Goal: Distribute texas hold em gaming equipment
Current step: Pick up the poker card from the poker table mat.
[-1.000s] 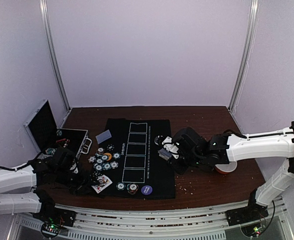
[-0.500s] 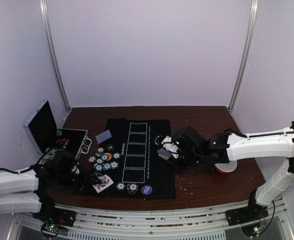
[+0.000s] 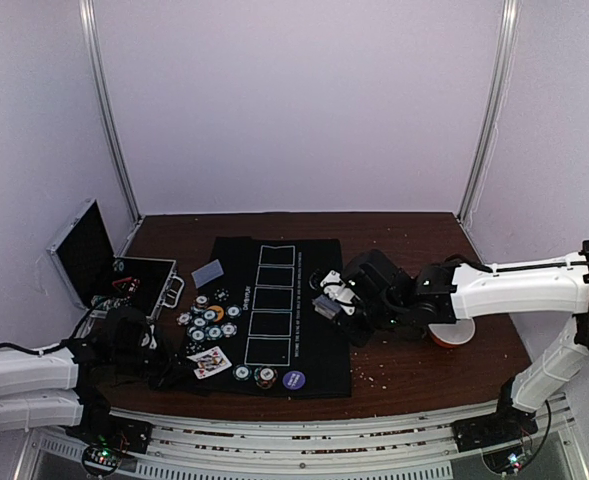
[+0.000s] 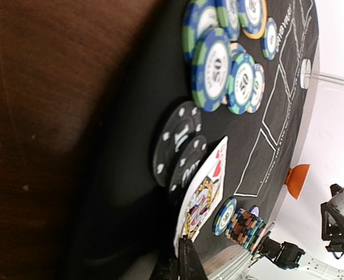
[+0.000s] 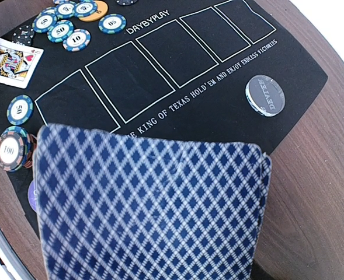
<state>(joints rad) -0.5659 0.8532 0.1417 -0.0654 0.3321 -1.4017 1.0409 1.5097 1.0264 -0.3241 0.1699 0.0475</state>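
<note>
The left tool (image 4: 184, 261) is pinched all the way shut, low at the near left side of the black mat (image 5: 218, 99). Its tip touches the near corner of the face-up card (image 4: 204, 195). I cannot tell if it really has hold of the card. The card lies picture side up just beside the black chips (image 4: 176, 137), so it looks dealt to a player's place there.

The right tool (image 3: 328, 303) hangs over the right side of the mat. It grips the pack of cards (image 5: 154, 210) with the blue checked backs showing. That hides the faces, and I think it makes the next card easy to deal.

The blue chips (image 3: 212, 315) sit in a bunch on the left of the mat. The silver disc (image 5: 265, 95) lies on the right. The boxes (image 3: 272, 300) in the middle have no cards in them, so I think most of the dealing is not yet done.
</note>
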